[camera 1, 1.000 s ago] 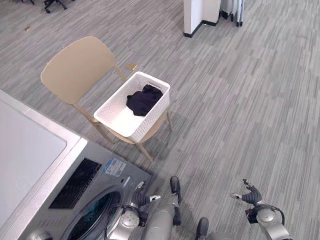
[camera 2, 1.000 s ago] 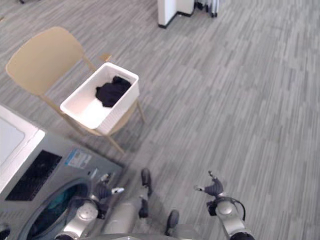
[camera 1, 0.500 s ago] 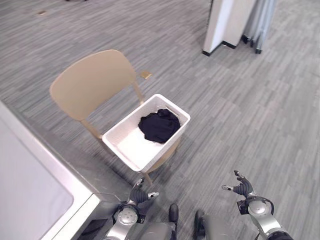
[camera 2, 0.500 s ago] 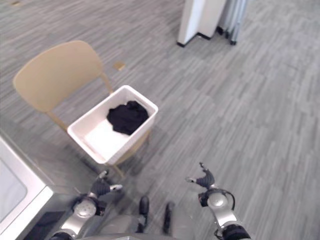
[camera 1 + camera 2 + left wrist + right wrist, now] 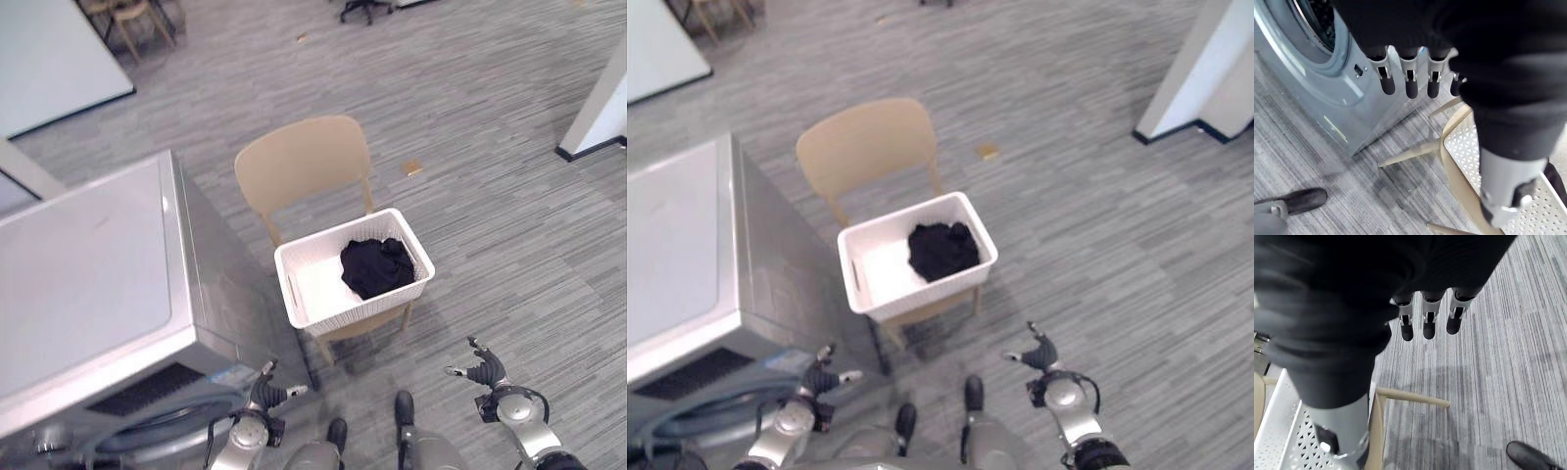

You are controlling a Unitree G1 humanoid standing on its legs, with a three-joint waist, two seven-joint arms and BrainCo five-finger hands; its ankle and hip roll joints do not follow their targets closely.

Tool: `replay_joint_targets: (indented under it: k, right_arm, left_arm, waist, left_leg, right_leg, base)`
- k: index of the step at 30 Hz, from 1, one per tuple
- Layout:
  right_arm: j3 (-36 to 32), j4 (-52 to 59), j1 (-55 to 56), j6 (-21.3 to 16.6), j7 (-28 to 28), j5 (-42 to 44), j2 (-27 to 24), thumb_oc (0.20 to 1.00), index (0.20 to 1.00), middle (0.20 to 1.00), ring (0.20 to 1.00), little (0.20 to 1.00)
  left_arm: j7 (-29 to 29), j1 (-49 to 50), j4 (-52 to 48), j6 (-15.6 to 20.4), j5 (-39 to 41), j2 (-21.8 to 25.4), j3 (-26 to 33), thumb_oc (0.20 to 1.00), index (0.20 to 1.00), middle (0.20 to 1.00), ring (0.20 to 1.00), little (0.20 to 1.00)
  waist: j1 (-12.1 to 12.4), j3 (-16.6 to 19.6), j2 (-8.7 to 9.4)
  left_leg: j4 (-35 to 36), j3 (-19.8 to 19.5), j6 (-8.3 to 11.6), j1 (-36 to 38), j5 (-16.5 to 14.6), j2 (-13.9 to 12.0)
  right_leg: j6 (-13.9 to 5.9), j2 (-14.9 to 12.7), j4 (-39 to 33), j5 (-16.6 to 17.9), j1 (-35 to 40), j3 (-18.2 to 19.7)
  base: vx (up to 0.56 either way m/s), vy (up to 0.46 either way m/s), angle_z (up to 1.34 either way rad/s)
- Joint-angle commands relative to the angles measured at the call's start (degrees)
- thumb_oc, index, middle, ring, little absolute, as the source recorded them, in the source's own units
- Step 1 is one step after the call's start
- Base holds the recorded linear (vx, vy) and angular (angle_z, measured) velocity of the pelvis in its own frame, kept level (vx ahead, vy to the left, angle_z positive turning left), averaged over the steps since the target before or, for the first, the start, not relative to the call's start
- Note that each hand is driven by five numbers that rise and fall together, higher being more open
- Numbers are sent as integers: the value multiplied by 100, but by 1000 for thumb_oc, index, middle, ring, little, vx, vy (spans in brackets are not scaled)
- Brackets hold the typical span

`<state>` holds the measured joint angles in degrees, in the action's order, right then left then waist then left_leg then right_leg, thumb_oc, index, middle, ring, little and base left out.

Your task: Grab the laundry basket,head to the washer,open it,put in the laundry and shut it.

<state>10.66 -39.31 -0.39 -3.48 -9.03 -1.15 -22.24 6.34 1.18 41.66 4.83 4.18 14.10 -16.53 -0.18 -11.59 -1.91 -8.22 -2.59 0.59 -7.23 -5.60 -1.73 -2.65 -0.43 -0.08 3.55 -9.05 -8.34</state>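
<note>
White perforated plastic laundry basket with black clothing, frame centre on tan chair, ungrabbed; left hand and right hand fingers relaxed, empty; grey washer open.

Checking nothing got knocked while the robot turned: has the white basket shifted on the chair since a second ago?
No. The white basket sits on the chair seat as before, dark laundry inside; only the camera moved.

White perforated plastic laundry basket – matt; dark soft cloth inside. Smooth tan moulded chair. Satin grey metal washer – faint sheen. Striped grey carpet floor.
</note>
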Motion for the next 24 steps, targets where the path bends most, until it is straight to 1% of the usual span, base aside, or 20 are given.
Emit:
replay_joint_targets:
  k: [1,2,3,5,6,7,8,9,10,11,12,13,14,15,16,18,19,20,22,24]
  right_arm:
    - [-163,343,12,-159,-109,218,-41,1000,1000,1000,1000,1000]
    - [-169,330,11,-123,-146,241,-24,1000,1000,1000,1000,1000]
    - [-170,284,-12,-92,-156,246,-7,1000,1000,1000,1000,1000]
    - [-168,283,-13,-93,-157,246,-7,1000,1000,1000,1000,1000]
    - [-153,286,-27,-80,-128,227,19,1000,1000,1000,1000,1000]
    - [-81,271,-64,-71,-94,136,69,1000,1000,1000,1000,1000]
    - [-34,325,-78,-60,-52,64,88,1000,1000,1000,1000,1000]
    - [-24,390,-84,-60,-39,46,83,1000,1000,1000,1000,1000]
    - [-27,435,-83,-53,-29,34,87,1000,1000,1000,1000,1000]
    - [-27,435,-82,-52,-29,34,87,1000,1000,1000,1000,1000]
    - [-19,488,-90,-60,-16,7,83,1000,1000,1000,1000,1000]
    - [-6,627,-110,-65,-22,-51,51,1000,1000,1000,1000,1000]
    - [-39,741,-68,-78,-31,-80,47,1000,1000,1000,1000,1000]
    - [-46,837,-40,-90,-29,-108,31,1000,1000,1000,1000,1000]
    - [-43,950,-24,-90,-23,-167,-8,1000,1000,1000,1000,1000]
    - [-7,1085,-68,-94,-43,-339,-115,1000,1000,1000,1000,1000]
    - [2,1294,-116,-61,-60,-511,-236,1000,1000,1000,1000,1000]
    - [1,1297,-115,-58,-59,-512,-238,1000,1000,1000,1000,1000]
    - [-43,1572,-87,-86,-71,-589,-332,1000,1000,1000,1000,1000]
    - [-14,1800,-168,-121,-29,-739,-456,1000,1000,1000,1000,1000]
  left_arm:
    - [96,-205,-184,110,104,282,149,1000,1000,1000,1000,1000]
    - [91,-241,-228,83,118,321,165,1000,1000,1000,1000,1000]
    - [82,-220,-209,71,120,342,228,1000,1000,1000,1000,1000]
    - [82,-218,-210,71,120,342,229,1000,1000,1000,1000,1000]
    - [67,-164,-188,64,134,347,280,1000,1000,1000,1000,1000]
    - [64,-19,-148,50,155,344,390,1000,1000,1000,1000,1000]
    - [74,62,-169,48,163,381,483,1000,1000,1000,1000,1000]
    - [76,92,-199,54,183,427,525,1000,1000,1000,1000,1000]
    - [75,125,-210,54,191,452,571,1000,1000,1000,1000,1000]
    - [75,125,-211,54,191,453,571,1000,1000,1000,1000,1000]
    - [82,154,-218,54,185,473,616,1000,1000,1000,1000,1000]
    - [109,123,-200,50,161,516,628,1000,1000,1000,1000,1000]
    - [115,109,-172,60,126,525,648,1000,1000,1000,1000,1000]
    - [128,108,-192,74,106,533,643,1000,1000,1000,1000,1000]
    - [131,106,-227,77,92,538,632,1000,1000,1000,1000,1000]
    - [133,69,-225,91,53,540,610,1000,1000,1000,1000,1000]
    - [143,33,-176,88,7,551,588,1000,1000,1000,1000,1000]
    - [143,32,-176,89,7,549,588,1000,1000,1000,1000,1000]
    - [164,15,-155,112,-57,566,588,1000,1000,1000,1000,1000]
    - [190,89,-164,115,-102,569,615,1000,1000,1000,1000,1000]
  waist:
    - [0,-87,233]
    - [-38,-84,257]
    - [-41,-84,251]
    - [-41,-101,250]
    - [-28,-73,241]
    - [15,-26,257]
    - [84,4,317]
    - [119,-3,340]
    - [141,2,347]
    - [143,3,348]
    - [164,-6,350]
    - [156,-67,346]
    - [101,-67,312]
    - [51,-95,293]
    - [28,-91,266]
    - [-20,-150,239]
    - [-84,-225,245]
    - [-90,-235,239]
    - [-127,-280,315]
    - [-63,-240,381]
  left_leg:
    - [-148,752,71,-118,79,84]
    - [-224,1198,-1,-297,126,12]
    - [-217,1484,-26,-376,136,30]
    - [-232,1484,-26,-359,116,28]
    - [-122,1500,-57,-299,97,56]
    - [43,1408,-113,-191,74,122]
    - [112,1369,-178,-134,49,193]
    - [131,1358,-218,-103,19,225]
    - [168,1348,-250,-63,-12,246]
    - [169,1350,-251,-64,-12,247]
    - [177,1349,-297,-24,-53,263]
    - [185,1257,-356,35,-80,298]
    - [280,1116,-358,117,-70,322]
    - [340,1044,-355,202,-78,346]
    - [372,973,-347,218,-55,344]
    - [406,846,-320,252,-42,349]
    - [382,706,-270,295,-73,381]
    - [377,699,-269,305,-81,377]
    - [244,582,-223,292,-128,458]
    - [223,554,-197,252,-161,472]
  right_leg:
    - [-261,-486,103,-781,583,38]
    - [-235,-510,137,-835,602,-196]
    - [-220,-508,208,-892,603,-344]
    - [-223,-508,217,-906,622,-343]
    - [-236,-497,251,-938,646,-382]
    - [-279,-508,394,-1040,684,-405]
    - [-339,-553,565,-1106,689,-389]
    - [-363,-581,780,-1162,648,-378]
    - [-388,-605,973,-1177,581,-348]
    - [-388,-607,979,-1180,577,-345]
    - [-439,-651,1216,-1175,479,-325]
    - [-513,-652,1762,-1148,237,-183]
    - [-561,-519,2012,-1103,26,90]
    - [-533,-451,2057,-1119,-53,250]
    - [-498,-390,2019,-1083,-160,372]
    - [-480,-418,1725,-954,-341,573]
    - [-503,-453,1321,-731,-562,838]
    - [-503,-451,1315,-733,-545,830]
    - [-576,-499,966,-660,-392,991]
    - [-562,-558,789,-570,-275,877]
  base:
    - [66,-40,114]
    - [155,-16,70]
    - [133,8,50]
    - [90,39,47]
    - [258,146,85]
    - [391,230,76]
    - [365,221,-6]
    - [234,155,-41]
    - [100,72,-41]
    - [86,72,-25]
    - [126,96,-9]
    - [188,103,-6]
    - [182,66,2]
    - [131,7,6]
    - [100,-25,8]
    - [98,-93,25]
    - [84,-101,38]
    - [90,-112,26]
    - [39,-99,41]
    - [30,-164,74]
